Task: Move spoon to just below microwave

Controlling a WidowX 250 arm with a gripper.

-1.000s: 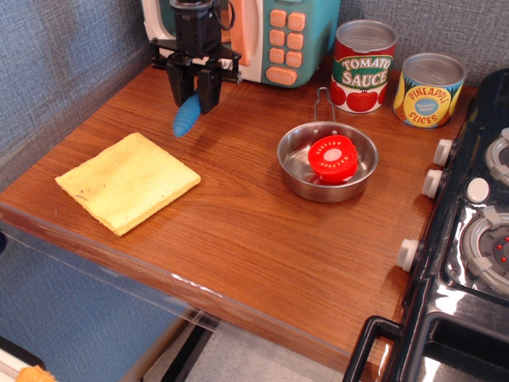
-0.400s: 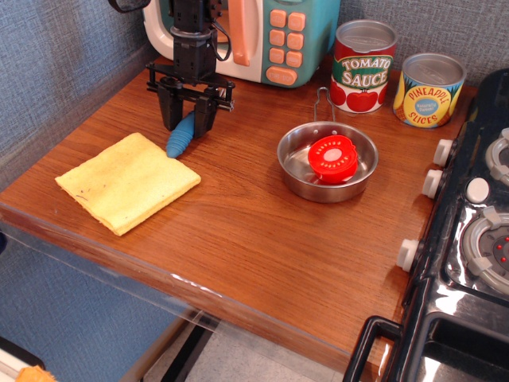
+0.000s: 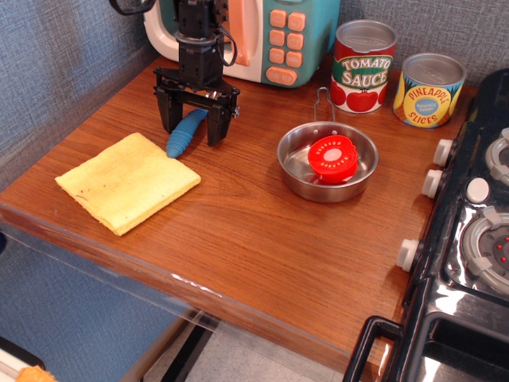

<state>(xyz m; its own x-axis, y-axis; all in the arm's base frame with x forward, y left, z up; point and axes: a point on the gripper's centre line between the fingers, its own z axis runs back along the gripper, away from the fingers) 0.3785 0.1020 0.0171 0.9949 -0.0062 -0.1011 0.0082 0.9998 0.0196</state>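
The spoon (image 3: pixel 183 135) lies on the wooden counter, its ribbed blue handle pointing down-left toward the yellow cloth; its metal head is hidden behind the gripper. The gripper (image 3: pixel 193 131) stands over it with its jaws spread wide, one finger on each side of the handle, not holding it. The teal and cream microwave (image 3: pixel 274 36) with pink-orange buttons stands at the back, just behind the gripper.
A yellow cloth (image 3: pixel 127 181) lies at the front left, touching the spoon's tip. A metal pan (image 3: pixel 327 163) holds a red tomato piece (image 3: pixel 332 157). A tomato sauce can (image 3: pixel 363 66) and a pineapple can (image 3: pixel 429 89) stand at the back right. A stove (image 3: pixel 477 223) is on the right.
The gripper lowered the spoon from the air onto the counter, then opened its jaws and let it go. The spoon now rests by the cloth.
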